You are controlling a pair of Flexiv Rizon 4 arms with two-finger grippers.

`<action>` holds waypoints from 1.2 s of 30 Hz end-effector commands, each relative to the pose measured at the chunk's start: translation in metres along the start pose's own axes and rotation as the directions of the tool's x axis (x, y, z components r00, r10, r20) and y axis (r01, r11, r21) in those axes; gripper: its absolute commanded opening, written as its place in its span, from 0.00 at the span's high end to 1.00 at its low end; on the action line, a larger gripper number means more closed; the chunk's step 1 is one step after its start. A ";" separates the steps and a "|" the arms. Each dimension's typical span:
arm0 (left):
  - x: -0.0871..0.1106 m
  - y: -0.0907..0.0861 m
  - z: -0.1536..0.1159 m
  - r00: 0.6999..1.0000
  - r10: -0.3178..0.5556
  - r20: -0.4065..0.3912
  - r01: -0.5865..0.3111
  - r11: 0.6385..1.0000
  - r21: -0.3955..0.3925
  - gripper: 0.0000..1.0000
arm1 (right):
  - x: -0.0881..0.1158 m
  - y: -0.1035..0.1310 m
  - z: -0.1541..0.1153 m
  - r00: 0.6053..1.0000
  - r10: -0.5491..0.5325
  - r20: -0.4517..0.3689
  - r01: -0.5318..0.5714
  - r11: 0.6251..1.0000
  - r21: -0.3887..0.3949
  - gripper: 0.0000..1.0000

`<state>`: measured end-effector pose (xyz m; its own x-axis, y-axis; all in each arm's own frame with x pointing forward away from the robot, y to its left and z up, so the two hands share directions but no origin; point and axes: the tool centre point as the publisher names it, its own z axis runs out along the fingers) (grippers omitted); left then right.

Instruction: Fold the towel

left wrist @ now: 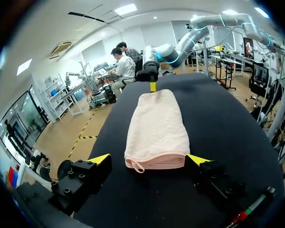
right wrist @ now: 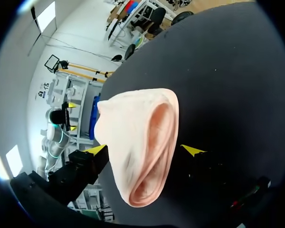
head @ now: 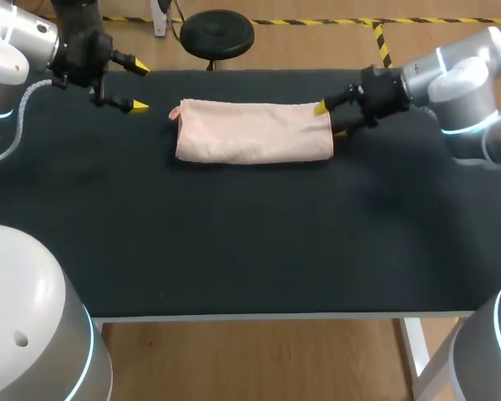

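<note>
A pink towel [head: 255, 132] lies folded into a long strip across the back of the black table [head: 234, 251]. My left gripper [head: 140, 86] hangs open just off the towel's left end, apart from it. In the left wrist view, the towel [left wrist: 157, 128] stretches away ahead of that gripper [left wrist: 148, 159], its looped end lying between the yellow tips. My right gripper [head: 330, 119] stands open at the towel's right end. Seen from the right wrist, the towel's folded end [right wrist: 137, 137] bulges between the spread fingers of that gripper [right wrist: 144, 150].
The table's near half stretches wide and bare up to its front edge [head: 250, 316]. My right arm [left wrist: 180, 47] rises at the far end of the towel in the left wrist view.
</note>
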<state>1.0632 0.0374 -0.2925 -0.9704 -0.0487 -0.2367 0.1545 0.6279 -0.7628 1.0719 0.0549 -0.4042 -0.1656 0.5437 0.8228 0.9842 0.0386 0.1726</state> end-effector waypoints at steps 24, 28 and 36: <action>0.001 0.001 0.001 1.000 0.003 0.003 -0.003 1.000 0.002 0.00 | 0.002 0.001 0.021 0.999 0.009 -0.053 -0.006 0.999 0.053 0.00; 0.001 0.001 0.001 1.000 0.003 0.003 -0.003 1.000 0.002 0.00 | 0.004 -0.001 0.025 0.998 0.005 -0.059 -0.001 0.998 0.061 0.00; 0.001 0.001 0.001 1.000 0.003 0.003 -0.003 1.000 0.002 0.00 | 0.006 -0.002 0.030 0.998 0.001 -0.065 0.003 0.997 0.073 0.00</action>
<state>1.0632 0.0374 -0.2925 -0.9703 -0.0487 -0.2368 0.1546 0.6279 -0.7628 1.0661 0.0798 -0.4084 -0.1658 0.4946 0.8532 0.9861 0.0918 0.1385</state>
